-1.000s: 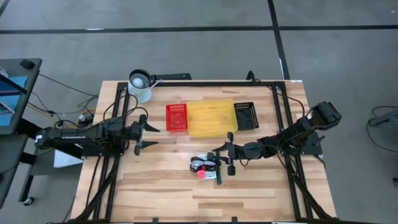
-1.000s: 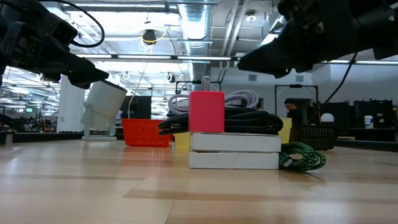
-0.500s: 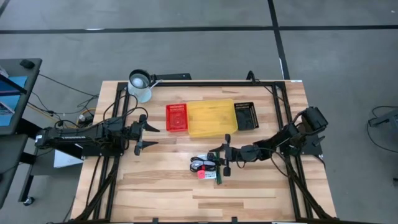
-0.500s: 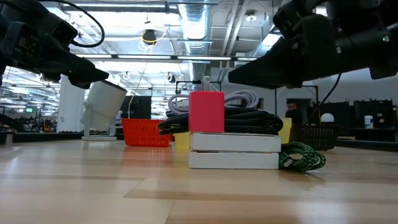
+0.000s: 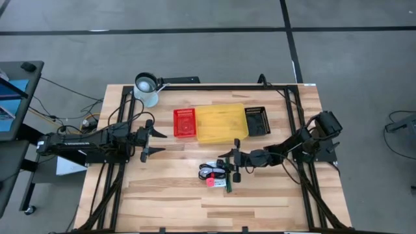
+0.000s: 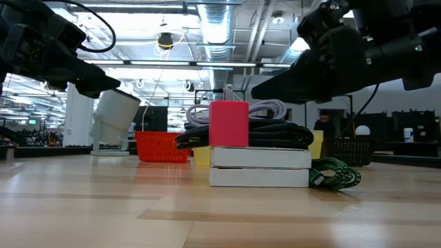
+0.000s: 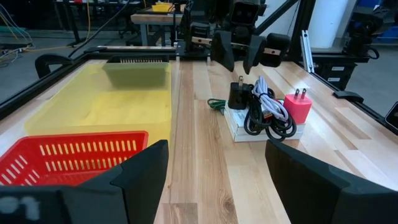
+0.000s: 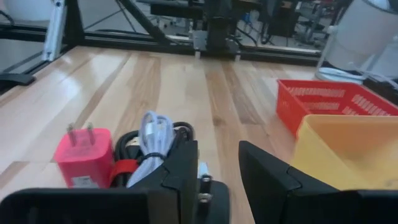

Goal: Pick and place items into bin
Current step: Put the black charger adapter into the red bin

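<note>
The items lie in one pile (image 5: 214, 174) on the table's middle. Two flat white packets (image 6: 260, 167) are stacked at the bottom. On them rest a coiled black cable (image 8: 134, 149) with a red strap, a white cable (image 8: 155, 134), a pink plug (image 8: 81, 158) and a small black plug (image 7: 237, 94). A green cord (image 6: 335, 173) lies beside the stack. My right gripper (image 5: 230, 165) hangs open just above the pile's right side, nearly level, touching nothing. My left gripper (image 5: 158, 142) waits open at the left, clear of everything.
Three bins stand in a row beyond the pile: red (image 5: 184, 123), yellow (image 5: 221, 122) and black (image 5: 257, 120). A white cylinder on a base stands at the far left corner. Black frame rails run along the table's edges. Bare wood lies toward the near edge.
My right gripper has sunk and crept toward the table's left, coming in over the pile, its finger gap unchanged. The pile has not moved.
</note>
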Motion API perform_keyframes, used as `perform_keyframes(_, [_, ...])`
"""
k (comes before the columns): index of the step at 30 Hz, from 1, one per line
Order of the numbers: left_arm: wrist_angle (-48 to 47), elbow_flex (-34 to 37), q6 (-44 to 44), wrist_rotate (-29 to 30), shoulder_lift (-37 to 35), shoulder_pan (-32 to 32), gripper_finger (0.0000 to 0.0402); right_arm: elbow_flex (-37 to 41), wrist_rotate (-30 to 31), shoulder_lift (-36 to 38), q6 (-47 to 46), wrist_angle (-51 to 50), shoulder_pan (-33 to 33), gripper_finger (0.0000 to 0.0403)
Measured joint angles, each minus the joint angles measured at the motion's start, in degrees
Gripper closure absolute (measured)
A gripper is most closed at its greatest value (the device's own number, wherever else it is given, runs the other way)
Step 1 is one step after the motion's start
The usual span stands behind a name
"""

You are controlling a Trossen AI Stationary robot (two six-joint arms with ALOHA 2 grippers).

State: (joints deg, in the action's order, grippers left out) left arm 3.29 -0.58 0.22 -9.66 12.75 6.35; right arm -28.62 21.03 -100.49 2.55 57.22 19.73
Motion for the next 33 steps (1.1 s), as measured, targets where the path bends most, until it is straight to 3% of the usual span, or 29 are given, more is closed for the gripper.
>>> perform_keyframes(33, [0.0, 0.0, 0.0, 0.0, 0.0, 0.0, 0.014, 0.0, -1.9, 0.0, -2.6, -2.8, -0.3, 0.0289])
